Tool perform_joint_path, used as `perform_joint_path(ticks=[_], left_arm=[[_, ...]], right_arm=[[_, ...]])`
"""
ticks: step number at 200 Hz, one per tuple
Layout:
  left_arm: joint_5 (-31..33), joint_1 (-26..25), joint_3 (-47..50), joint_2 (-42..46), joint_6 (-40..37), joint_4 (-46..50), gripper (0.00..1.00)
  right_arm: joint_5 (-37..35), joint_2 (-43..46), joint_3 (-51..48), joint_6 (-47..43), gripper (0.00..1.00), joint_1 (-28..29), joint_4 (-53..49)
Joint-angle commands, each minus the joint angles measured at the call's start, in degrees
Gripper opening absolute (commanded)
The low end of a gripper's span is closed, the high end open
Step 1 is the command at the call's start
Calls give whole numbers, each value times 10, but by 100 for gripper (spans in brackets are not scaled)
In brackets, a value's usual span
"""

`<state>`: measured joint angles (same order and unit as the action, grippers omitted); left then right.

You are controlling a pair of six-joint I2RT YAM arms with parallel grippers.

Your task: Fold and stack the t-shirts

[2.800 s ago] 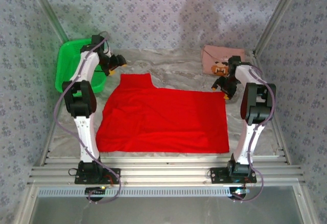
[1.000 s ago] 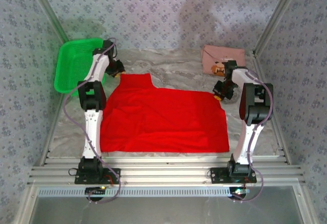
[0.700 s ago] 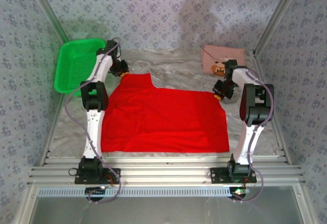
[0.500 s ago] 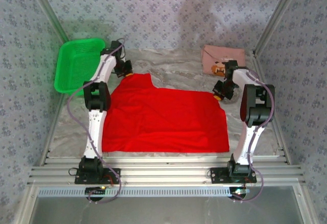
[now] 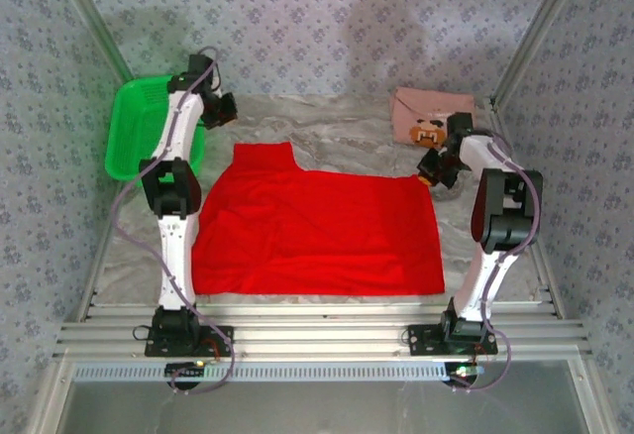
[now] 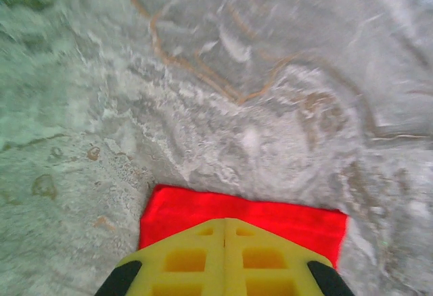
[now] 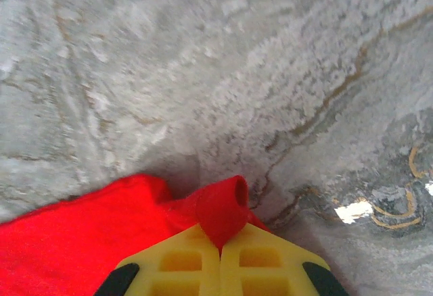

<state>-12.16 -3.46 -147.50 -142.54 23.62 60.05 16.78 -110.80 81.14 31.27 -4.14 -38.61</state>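
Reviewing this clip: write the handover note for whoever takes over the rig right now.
Left tool: shut, near the green basket, just off the red t-shirt's far left corner; no cloth seen in it.
Right tool: shut on the red t-shirt's far right corner, cloth bunched in its grip.
Red t-shirt: spread flat mid-table, print not visible.
Pink t-shirt: folded, far right of the table.
Done: pink one folded.
Left: probably grip the red one's left corner, fold it, stack the two.
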Motion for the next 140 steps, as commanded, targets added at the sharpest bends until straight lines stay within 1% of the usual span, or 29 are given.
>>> perform_joint_path(ticks=[1, 27, 54, 61, 68, 90, 140], left_arm=[[2, -1, 1, 37, -12, 2, 0], [0, 4, 27, 34, -4, 2, 0], [6, 3, 83, 32, -10, -9, 35], [13, 1, 93, 28, -11, -12, 42], [22, 0, 99, 24, -11, -12, 47], [36, -8, 115, 10, -11, -19, 53], [77, -27, 97, -32, -16, -22, 54]], right_arm=[[21, 22, 6, 12, 0, -2, 20], [20, 16, 12, 9, 0, -3, 5], [19, 16, -2, 7, 0, -3, 13], [19, 17, -6, 8, 0, -2, 17], [18, 17, -9, 9, 0, -1, 19], [17, 17, -19, 9, 0, 2, 22], [16, 20, -23, 2, 0, 3, 16]])
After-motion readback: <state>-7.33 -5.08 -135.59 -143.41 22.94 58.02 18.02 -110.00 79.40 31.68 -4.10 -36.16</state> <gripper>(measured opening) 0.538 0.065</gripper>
